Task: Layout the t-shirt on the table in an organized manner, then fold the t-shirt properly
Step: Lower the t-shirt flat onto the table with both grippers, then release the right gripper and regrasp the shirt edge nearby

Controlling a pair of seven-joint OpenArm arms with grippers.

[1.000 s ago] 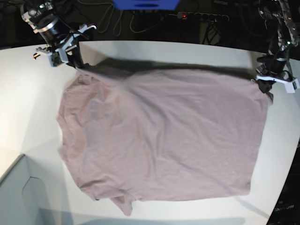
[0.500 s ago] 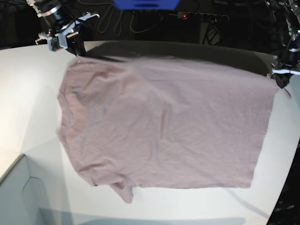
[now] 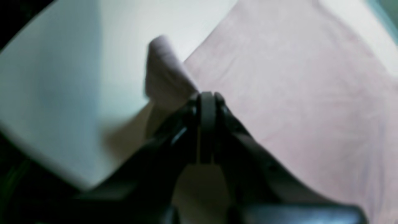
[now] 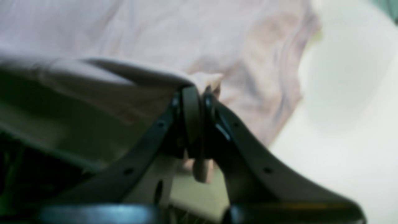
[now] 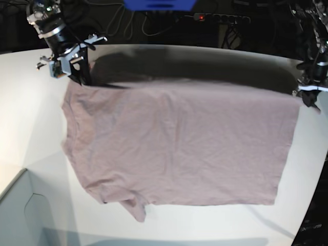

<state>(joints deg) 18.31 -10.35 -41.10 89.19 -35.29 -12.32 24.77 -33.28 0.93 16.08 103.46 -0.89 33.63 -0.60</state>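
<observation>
While both arms hold the far edge taut, the t-shirt lies spread across the table, its near part flat on the white top and its far edge lifted, casting a dark shadow band behind it. Right gripper, on the base view's left, is pressed together on one far corner; the wrist view shows cloth pinched between its black fingers, a small tuft poking out. Left gripper is likewise clamped on the opposite far corner, with a flap of fabric standing up past the tips. Pulling the two corners apart likely serves to stretch out wrinkles before laying the edge down.

Fabric is thin, soft, matte dusty mauve, with fine creases and a loose sleeve bunched at the near left. Tabletop is smooth, hard and plain white with a curved rim. Wrist views are blurred, so how deep the bite goes is unclear. A pale grey box corner sits at the near left.
</observation>
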